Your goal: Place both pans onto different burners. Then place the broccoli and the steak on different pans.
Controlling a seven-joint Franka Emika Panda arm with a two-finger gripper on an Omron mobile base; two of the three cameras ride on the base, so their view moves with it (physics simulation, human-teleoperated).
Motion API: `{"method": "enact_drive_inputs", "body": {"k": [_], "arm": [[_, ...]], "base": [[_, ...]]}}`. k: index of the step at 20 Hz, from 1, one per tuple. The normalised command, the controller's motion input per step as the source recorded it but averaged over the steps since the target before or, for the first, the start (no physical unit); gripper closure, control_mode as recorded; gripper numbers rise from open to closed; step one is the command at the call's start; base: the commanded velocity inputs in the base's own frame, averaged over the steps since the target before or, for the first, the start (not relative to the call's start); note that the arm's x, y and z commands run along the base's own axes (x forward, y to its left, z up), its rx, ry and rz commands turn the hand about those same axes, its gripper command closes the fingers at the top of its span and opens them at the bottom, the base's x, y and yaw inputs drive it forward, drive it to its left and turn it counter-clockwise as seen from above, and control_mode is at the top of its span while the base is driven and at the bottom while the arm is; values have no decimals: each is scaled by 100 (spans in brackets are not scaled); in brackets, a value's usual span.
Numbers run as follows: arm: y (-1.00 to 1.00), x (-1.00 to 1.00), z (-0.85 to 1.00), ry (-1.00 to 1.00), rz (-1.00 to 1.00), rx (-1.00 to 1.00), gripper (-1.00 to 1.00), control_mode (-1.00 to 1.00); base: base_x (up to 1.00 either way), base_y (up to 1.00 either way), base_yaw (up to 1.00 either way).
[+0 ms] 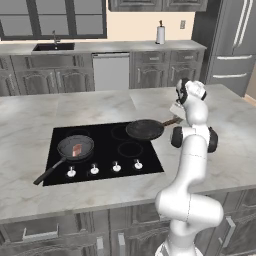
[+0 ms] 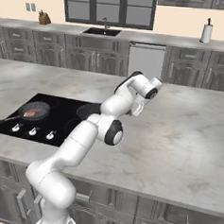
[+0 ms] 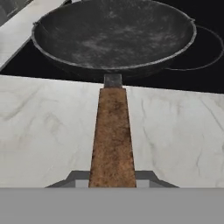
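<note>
The brown-handled pan (image 3: pixel 113 37) was held by its handle in the clamped gripper (image 3: pixel 112 183), apparently at the cooktop's (image 1: pixel 150 162) right edge, needing lowering onto a burner (image 1: pixel 131 149).

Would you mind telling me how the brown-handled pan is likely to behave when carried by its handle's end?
The brown-handled pan probably sags bowl-first, since the claw grips the far handle end. Being rigid, it shouldn't flex. The rough-looking handle likely resists slipping.

Marble island counter (image 1: pixel 30 115), sink (image 2: pixel 103 32) under window; paper towel roll (image 1: pixel 160 34), dishwasher (image 1: pixel 111 71), knife block (image 2: pixel 43 18)
</note>
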Motion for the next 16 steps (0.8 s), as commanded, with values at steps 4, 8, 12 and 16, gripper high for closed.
{"method": "enact_drive_inputs", "body": {"k": [4,8,12,16], "arm": [[41,-61,-48,0,20,3,100,-100],[68,-16,-33,0,12,0,100,-100],[67,-3,-10,0,1,0,100,-100],[39,-2,-8,-5,-1,0,100,-100]], "base": [[0,0,0],[0,0,0],[0,0,0],[0,0,0]]}}
